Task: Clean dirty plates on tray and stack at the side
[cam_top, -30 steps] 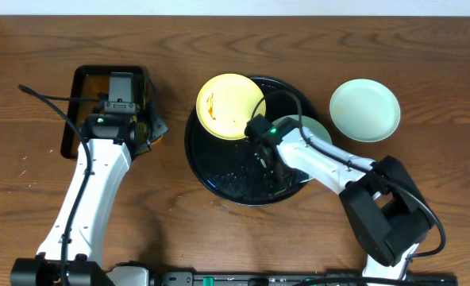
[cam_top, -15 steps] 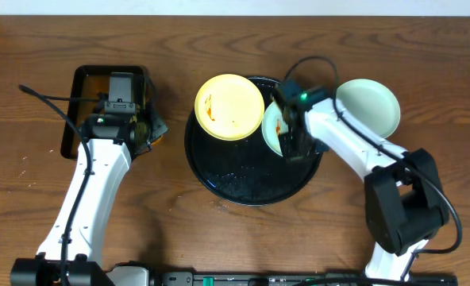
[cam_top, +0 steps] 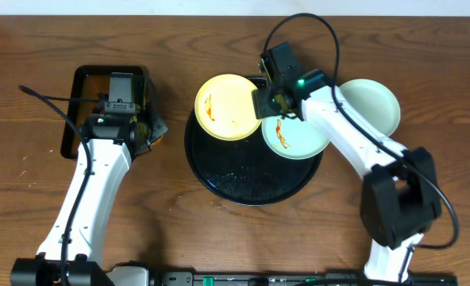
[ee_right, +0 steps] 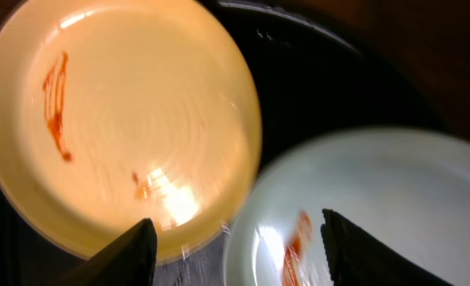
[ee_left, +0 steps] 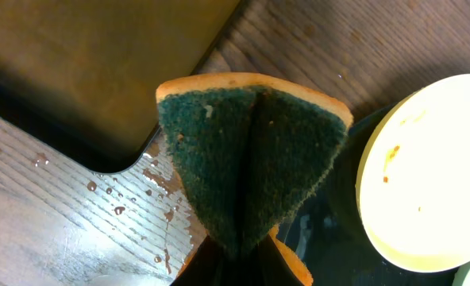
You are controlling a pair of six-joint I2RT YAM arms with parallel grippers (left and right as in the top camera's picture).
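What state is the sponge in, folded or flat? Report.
Folded: the sponge is pinched in half, green side out, with a crease down its middle.

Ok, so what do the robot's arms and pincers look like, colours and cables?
The left arm and right arm have white links with black joints and bases. A thin black cable loops over each. A small green light glows near each wrist. The right pincer has dark, tapered fingers; the left pincer's are barely visible.

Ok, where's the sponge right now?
In the left wrist view, the sponge is pinched folded in the left gripper, over the wet tabletop between the rectangular tray and the yellow plate.
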